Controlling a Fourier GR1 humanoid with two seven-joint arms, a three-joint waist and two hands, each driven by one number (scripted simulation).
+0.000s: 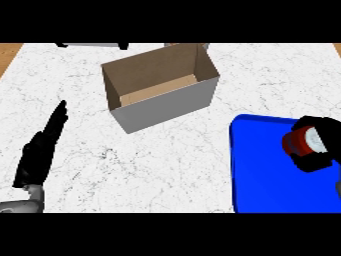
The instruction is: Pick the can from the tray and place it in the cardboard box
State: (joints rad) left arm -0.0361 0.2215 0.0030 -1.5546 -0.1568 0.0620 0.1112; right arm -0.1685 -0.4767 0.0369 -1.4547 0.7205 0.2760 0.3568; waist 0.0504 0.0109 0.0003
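Observation:
A red can (300, 142) with a pale lid lies on its side over the blue tray (261, 170) at the right. My right hand (328, 145) is curled round it, fingers above and below the can, hiding part of it. The open cardboard box (162, 87) stands upright at the centre back, to the upper left of the tray, with nothing visible inside. At the lower left my left hand (40, 150) rests open above the counter, fingers straight and pointing away.
The white marble counter (165, 160) spans the view, with wooden floor at both upper corners. A dark-footed object (92, 45) shows at the counter's back edge, left of the box.

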